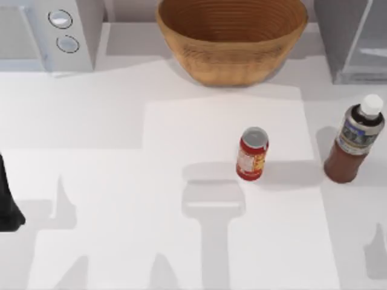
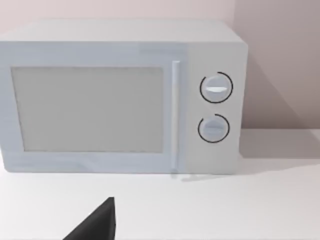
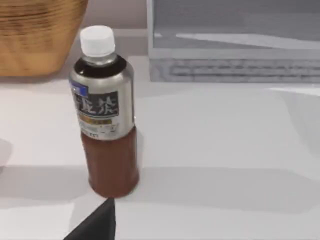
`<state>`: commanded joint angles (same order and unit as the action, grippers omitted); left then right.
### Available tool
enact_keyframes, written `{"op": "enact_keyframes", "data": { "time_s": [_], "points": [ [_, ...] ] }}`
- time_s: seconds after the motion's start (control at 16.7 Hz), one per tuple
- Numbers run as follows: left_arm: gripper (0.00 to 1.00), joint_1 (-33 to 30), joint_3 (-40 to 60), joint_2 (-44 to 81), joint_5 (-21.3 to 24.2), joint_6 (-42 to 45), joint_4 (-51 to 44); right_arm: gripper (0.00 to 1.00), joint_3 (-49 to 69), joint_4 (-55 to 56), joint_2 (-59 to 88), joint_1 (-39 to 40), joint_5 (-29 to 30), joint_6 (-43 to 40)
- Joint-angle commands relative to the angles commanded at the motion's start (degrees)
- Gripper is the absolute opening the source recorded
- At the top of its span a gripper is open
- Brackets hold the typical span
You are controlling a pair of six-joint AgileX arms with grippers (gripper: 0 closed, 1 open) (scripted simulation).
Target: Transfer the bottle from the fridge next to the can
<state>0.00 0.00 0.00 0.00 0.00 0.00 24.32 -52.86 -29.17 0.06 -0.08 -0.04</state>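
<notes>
Bottle (image 1: 354, 145) upright on the table (image 1: 121, 181), right of the can (image 1: 252, 153), just beyond the right end effector (image 3: 95, 222), finger state unclear.

Bright, even light falls on the table (image 1: 121, 181), crossed by soft grey shadows, without glare.

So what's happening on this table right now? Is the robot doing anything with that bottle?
Nothing is being held at the moment. The bottle stands upright on the table, out of the fridge and to the right of the can, with a gap between them. The left arm sits at the table's left edge, its wrist camera facing the microwave. The right arm's wrist camera looks at the bottle from close by. A wicker basket sits at the back.
</notes>
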Motion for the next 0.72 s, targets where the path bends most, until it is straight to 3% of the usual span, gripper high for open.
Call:
{"op": "enact_keyframes", "data": {
  "time_s": [0.36,0.72],
  "points": [
    [1.00,0.0,0.0,0.0,0.0,0.0,0.0,1.00,10.6,-24.8,-13.0,-0.3,0.1,-0.4],
    [1.00,0.0,0.0,0.0,0.0,0.0,0.0,1.00,13.8,-31.2,-16.9,-0.3,0.1,-0.6]
  ]
}}
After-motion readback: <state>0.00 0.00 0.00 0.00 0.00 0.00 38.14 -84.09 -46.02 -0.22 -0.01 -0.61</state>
